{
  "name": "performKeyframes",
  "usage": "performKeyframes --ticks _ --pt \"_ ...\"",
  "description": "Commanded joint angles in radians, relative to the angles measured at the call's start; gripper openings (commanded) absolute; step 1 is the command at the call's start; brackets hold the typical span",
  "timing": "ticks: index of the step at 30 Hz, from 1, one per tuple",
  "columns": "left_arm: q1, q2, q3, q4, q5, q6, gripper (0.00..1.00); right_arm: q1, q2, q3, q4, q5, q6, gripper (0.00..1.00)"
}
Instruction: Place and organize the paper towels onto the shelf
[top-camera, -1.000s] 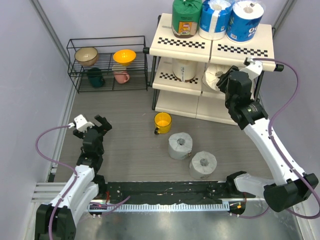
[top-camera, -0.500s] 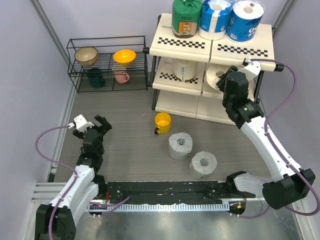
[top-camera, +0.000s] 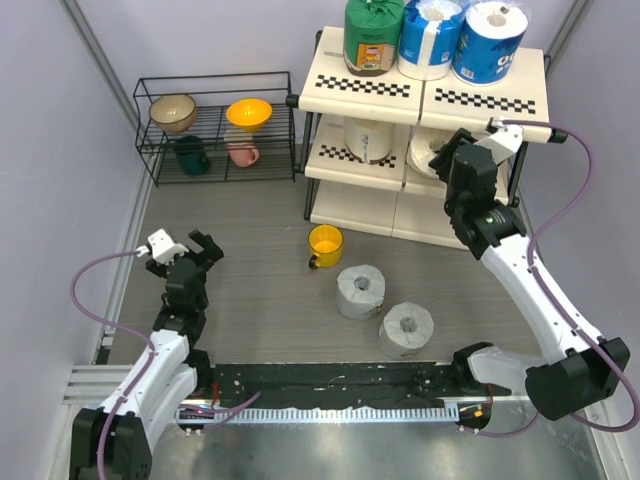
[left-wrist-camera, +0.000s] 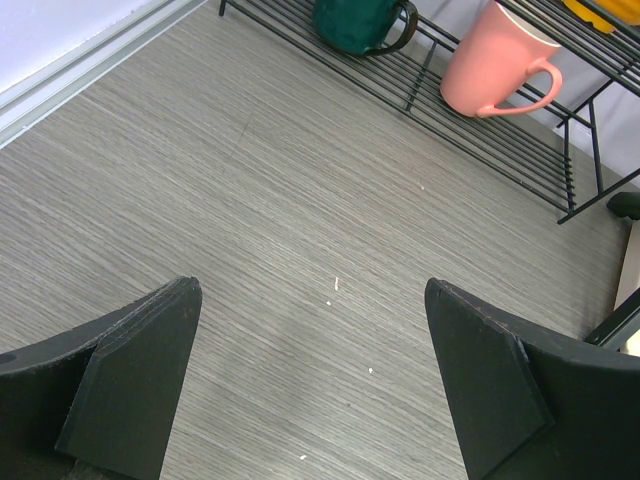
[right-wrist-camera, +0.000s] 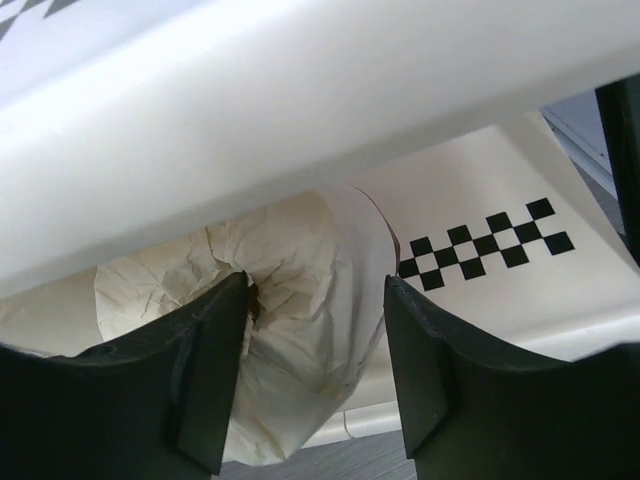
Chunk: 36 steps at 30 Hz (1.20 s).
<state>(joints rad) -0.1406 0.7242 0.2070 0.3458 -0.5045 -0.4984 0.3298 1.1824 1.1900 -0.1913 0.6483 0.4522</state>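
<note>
Up on the top tier of the shelf (top-camera: 425, 95) three of the paper towels stand in a row: the green-wrapped roll (top-camera: 373, 35) on the left, then the two blue-and-white rolls (top-camera: 430, 38) (top-camera: 490, 42) beside it. One tier down, a cream roll (top-camera: 368, 138) stands on the left half, and the right gripper (top-camera: 450, 160) is reaching in under the top panel on the right half, where the second cream roll (right-wrist-camera: 300, 250) is. From the right wrist view its two dark fingers (right-wrist-camera: 205, 380) bracket part of that roll's crumpled end, one close by the hollow core and the other at the roll's outer edge. Whether they are pinching the paper or just standing either side of it, I cannot tell. The checkered strip of the panel shows just past the roll. Down on the grey table (top-camera: 250, 290) the two grey-white rolls (top-camera: 360, 291) (top-camera: 407, 329) stand on end, close together and near the front, with a yellow cup (top-camera: 325, 243) just behind them. The left gripper (top-camera: 195, 250) is well away on the left side, fingers spread wide and holding nothing. Its own camera looks along the tabletop toward the low black wire rack (top-camera: 215, 125), where a pink mug (left-wrist-camera: 495, 60) and a dark green one (left-wrist-camera: 355, 20) sit on the bottom level.
</note>
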Motion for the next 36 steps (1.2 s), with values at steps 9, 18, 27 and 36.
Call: performKeyframes --ticks 9,18,27,36 --pt "0.004 0.011 0.006 0.03 -0.014 -0.008 1.0 -0.005 -0.233 -0.098 0.107 0.001 -0.017 0.67" --pt "0.004 0.006 0.005 0.028 -0.023 -0.011 0.99 -0.005 -0.4 -0.19 0.07 -0.045 0.008 0.67" --pt "0.01 0.027 0.085 -0.285 -0.227 -0.256 1.0 -0.005 -0.607 -0.383 -0.003 -0.229 0.101 0.67" --pt "0.01 0.087 0.108 -0.209 -0.097 -0.163 1.0 -0.005 -0.701 -0.474 -0.086 -0.269 0.137 0.67"
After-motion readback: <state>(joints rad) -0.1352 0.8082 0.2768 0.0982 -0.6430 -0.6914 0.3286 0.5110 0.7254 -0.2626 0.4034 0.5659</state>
